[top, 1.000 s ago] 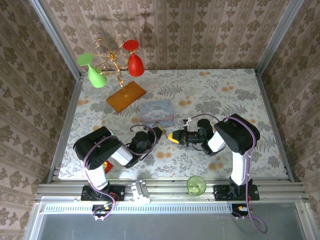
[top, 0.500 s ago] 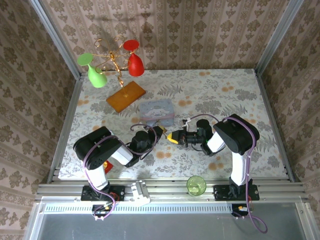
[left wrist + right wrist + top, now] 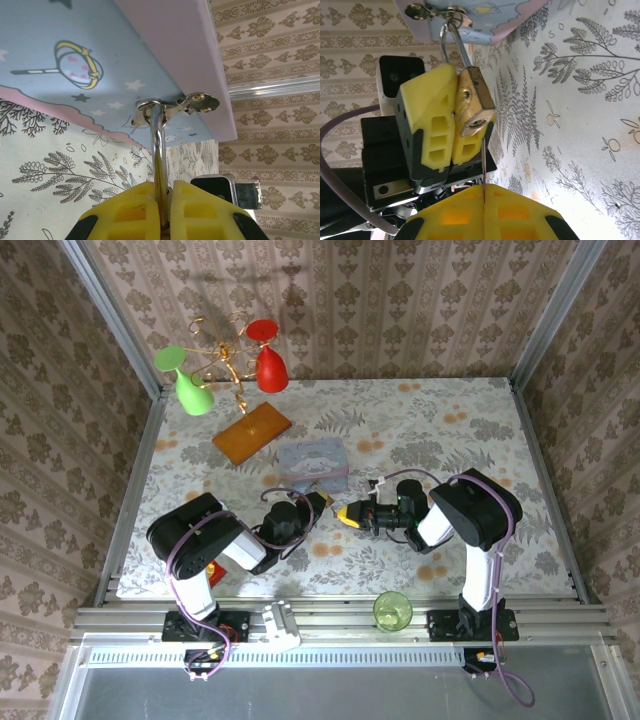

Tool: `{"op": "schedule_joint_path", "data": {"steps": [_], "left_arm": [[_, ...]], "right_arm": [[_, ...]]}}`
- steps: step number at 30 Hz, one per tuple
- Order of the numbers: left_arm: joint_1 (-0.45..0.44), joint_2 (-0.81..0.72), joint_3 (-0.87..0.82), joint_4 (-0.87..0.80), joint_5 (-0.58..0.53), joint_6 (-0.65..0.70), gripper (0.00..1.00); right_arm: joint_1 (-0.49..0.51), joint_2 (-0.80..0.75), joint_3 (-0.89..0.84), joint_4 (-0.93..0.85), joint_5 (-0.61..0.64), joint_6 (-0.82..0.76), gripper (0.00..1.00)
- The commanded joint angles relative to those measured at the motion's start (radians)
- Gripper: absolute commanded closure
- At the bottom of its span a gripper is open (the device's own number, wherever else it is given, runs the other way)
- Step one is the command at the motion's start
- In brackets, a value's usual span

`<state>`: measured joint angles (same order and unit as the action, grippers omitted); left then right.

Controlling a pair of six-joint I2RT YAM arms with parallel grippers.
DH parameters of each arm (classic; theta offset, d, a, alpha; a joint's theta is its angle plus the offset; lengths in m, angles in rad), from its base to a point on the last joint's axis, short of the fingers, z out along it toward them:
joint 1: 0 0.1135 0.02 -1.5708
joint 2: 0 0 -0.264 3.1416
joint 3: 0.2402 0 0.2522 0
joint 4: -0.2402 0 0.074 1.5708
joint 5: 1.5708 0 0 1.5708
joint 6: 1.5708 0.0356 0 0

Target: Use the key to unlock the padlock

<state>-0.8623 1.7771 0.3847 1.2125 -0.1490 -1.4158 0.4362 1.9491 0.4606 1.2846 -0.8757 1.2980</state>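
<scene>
Floral-patterned cloth covers the table (image 3: 450,430), and near its middle the two arms meet just in front of a pale blue tin (image 3: 313,462). Across the last second almost nothing has shifted: the right gripper (image 3: 347,513) has only wavered a touch sideways, drifting toward the left gripper (image 3: 318,502) and then back, while the left arm has stayed put.

From the right wrist, the left gripper's yellow fingers are clamped on the brass padlock (image 3: 475,107). Its shackle (image 3: 157,150) is threaded through the metal hasp (image 3: 150,107) on the tin's edge, so the lock hangs from the tin, tilted, with its keyhole (image 3: 477,121) turned toward the right arm. The right gripper is closed on the key (image 3: 483,165), whose thin blade stands up from between its fingers. The blade's tip reaches the lower edge of the lock's bottom face, just beside the keyhole, not plainly inside it.

That small wobble reads as fine aiming, not progress: the key does not look seated, and the shackle is still closed. The next move probably calls for sliding the tip a little across the face to the slot before pushing in. The blade is slender, and the lock can swing on the hasp, so a push off the slot could skid the key or twist the lock in its grip.
</scene>
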Motion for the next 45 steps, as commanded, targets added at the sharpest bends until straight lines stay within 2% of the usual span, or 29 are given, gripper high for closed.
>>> {"op": "schedule_joint_path", "data": {"steps": [1,28,45], "left_arm": [[-0.003,-0.033,0.009,0.091,-0.003,0.005,1.00],[-0.032,-0.019,0.042,0.096,0.024,-0.015,1.00],[-0.024,-0.006,0.034,0.097,0.045,-0.017,1.00]], "right_arm": [[-0.010,-0.007,0.008,0.031,-0.003,-0.005,1.00],[0.000,0.063,0.076,0.034,0.043,0.043,1.00],[-0.059,0.075,0.043,0.030,0.007,0.050,1.00]]}}
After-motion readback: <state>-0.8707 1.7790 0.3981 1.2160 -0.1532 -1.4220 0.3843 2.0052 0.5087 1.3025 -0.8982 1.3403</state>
